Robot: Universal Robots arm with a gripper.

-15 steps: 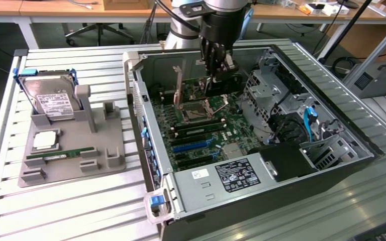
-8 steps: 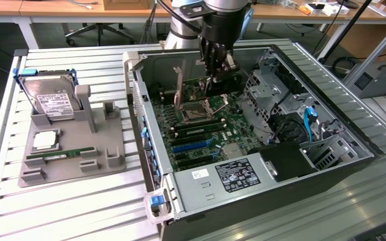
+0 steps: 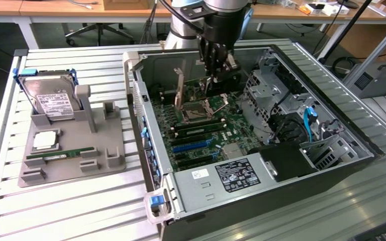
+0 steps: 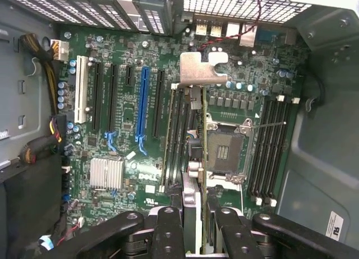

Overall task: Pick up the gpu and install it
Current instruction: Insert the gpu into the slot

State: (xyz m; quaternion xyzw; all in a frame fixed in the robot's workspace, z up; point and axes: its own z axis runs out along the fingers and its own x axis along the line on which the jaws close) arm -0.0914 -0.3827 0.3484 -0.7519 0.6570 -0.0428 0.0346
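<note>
One gripper, upper centre in the exterior view, is clamped on one gpu (edge-on, seemingly) hanging beneath, over the motherboard.

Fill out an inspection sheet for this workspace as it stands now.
Surface: slatted metal table, carrying an open computer case and a grey fixture.
Job's things: gpu held edge-on above the motherboard, its silver bracket at the far end; not seated in any slot.
Clutter: hard drive upright in the fixture, RAM stick lying in it.
Grippers: gripper inside the case, shut on the gpu.
Cables: blue cable by the drive bays; red and black wires at the board's edge.
Surroundings: desks and an office chair behind the table.
</note>
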